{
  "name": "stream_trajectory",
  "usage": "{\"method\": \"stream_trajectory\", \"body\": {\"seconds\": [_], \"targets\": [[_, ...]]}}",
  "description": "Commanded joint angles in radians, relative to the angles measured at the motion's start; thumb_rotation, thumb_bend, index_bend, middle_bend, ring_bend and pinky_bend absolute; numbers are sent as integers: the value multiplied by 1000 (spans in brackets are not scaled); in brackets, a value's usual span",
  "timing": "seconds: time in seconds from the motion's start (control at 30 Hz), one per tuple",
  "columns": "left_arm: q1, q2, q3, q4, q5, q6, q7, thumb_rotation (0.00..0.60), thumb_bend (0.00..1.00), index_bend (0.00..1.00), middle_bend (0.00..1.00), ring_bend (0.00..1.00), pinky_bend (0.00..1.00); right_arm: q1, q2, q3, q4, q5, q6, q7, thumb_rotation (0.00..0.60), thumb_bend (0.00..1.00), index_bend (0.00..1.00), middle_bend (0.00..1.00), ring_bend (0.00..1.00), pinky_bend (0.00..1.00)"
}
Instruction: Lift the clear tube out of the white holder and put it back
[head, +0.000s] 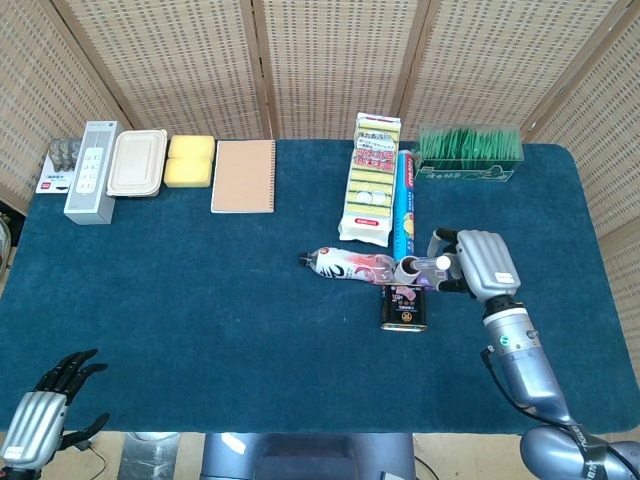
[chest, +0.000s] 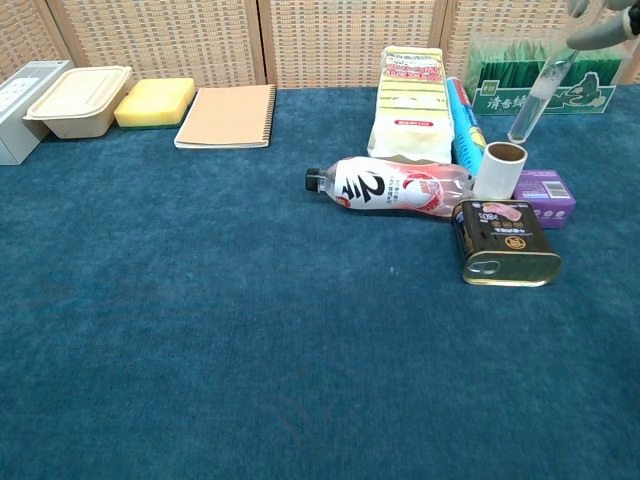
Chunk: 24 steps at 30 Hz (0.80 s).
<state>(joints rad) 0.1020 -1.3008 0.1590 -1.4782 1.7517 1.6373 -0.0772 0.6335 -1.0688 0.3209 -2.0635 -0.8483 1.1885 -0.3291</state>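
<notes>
Covered with dark blue cloth: bench (head: 200, 300), wicker screens behind.

Along the far edge, from left: grey remote box (head: 90, 172), beige lunch box (head: 137, 163), yellow sponge (head: 190, 160), brown notebook (head: 243, 176). Further right: long pack of sponges (head: 371, 180), blue roll (head: 404, 205) just beside it, green tea box (head: 470, 153) at the far right corner.

Near the middle, lying on its side: plastic bottle (head: 350, 265), cap to the left. Touching its right end: white holder (chest: 498, 171), standing upright, open top visible. Right of the holder: purple box (chest: 545, 188). In front: dark tin can (chest: 505, 242), lying flat.

Above the purple box, in the head view: right hand (head: 473, 262), fingers (head: 446, 264) pinching the upper end of the clear tube (chest: 533, 100). In the chest view, tube in the air, tilted, lower end above and slightly right of the holder's mouth, not inside.

At the lower left corner of the head view, over the near bench edge: left hand (head: 45, 410), dark fingers spread apart, holding nothing.
</notes>
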Motion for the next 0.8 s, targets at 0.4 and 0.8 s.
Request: {"method": "stream_trajectory", "body": {"seconds": [0.4,0.8], "targets": [[2,11,-7,-1,-1,13,-4,600,181,235,146,120,226,30,-66,-8,8,15,26,-26,600,384,785,875,878,787],[6,12,-6,2,-7,12,-9,600,180,235,146,120,226,57,-104,1,38,28,28,-38,600,385,785,875,878,786]]}}
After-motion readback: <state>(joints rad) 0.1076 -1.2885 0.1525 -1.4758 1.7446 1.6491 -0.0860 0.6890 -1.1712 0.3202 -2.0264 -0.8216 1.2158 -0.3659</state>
